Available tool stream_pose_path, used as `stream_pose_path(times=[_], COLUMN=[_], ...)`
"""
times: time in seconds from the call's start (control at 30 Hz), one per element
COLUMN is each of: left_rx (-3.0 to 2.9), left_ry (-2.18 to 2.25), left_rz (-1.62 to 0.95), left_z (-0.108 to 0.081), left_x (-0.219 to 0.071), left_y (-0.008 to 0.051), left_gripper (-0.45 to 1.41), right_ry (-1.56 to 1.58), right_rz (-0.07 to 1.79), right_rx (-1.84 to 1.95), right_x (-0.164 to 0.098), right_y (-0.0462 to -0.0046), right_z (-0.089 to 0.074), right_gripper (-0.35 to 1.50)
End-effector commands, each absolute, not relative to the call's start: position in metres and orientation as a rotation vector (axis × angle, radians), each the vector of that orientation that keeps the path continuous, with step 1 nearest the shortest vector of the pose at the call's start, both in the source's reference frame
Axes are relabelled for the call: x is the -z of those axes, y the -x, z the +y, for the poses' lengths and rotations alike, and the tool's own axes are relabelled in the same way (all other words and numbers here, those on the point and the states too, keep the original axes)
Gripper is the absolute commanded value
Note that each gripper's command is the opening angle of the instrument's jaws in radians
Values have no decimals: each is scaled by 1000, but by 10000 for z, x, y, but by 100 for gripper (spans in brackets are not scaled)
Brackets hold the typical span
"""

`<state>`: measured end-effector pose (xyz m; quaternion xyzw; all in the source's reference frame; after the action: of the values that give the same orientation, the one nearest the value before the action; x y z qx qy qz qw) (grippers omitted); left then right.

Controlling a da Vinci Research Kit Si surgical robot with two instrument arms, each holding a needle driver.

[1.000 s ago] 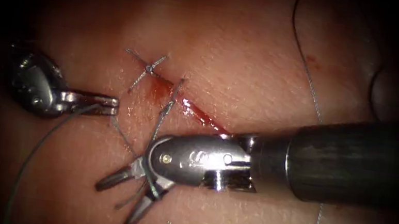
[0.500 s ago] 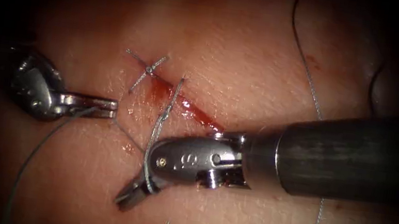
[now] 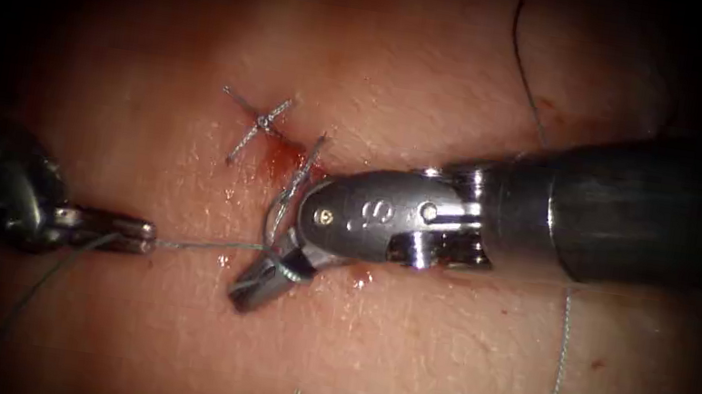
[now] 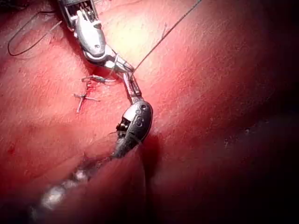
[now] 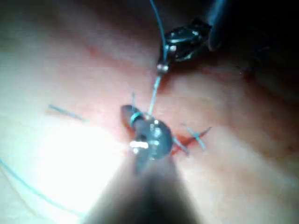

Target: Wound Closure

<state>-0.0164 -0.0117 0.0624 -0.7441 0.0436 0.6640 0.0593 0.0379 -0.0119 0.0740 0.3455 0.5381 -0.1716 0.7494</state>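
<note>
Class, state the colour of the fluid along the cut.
Red fluid, pooled along the cut; clearest in the endoscope view.

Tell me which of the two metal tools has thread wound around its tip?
The right arm's tool, entering from the endoscope view's right: thread loops around its shut fingers. The left arm's tool merely grips a taut strand.

The tissue (image 3: 439,90) is lit brightest around the right tool (image 3: 258,283), whose metal wrist is marked by glints. The thread (image 3: 197,245) beside it is caught palely. Beyond the left tool (image 3: 146,235), everything is lost in shadow.
</note>
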Motion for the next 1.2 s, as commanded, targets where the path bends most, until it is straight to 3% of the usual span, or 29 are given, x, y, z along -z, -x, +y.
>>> stream_pose_path(times=[0.03, 1.2], left_rx=[-2009, -2006], left_ry=[2251, 2198], left_rz=[125, 44], left_z=[-128, -269], left_x=[-630, -602], left_y=[165, 100], left_gripper=[-45, -45], right_ry=[-734, -538], right_rz=[1183, 1140], right_rx=[355, 193], right_x=[-749, -807], right_y=[-379, -311], right_z=[-107, 1], right_gripper=[-35, -35])
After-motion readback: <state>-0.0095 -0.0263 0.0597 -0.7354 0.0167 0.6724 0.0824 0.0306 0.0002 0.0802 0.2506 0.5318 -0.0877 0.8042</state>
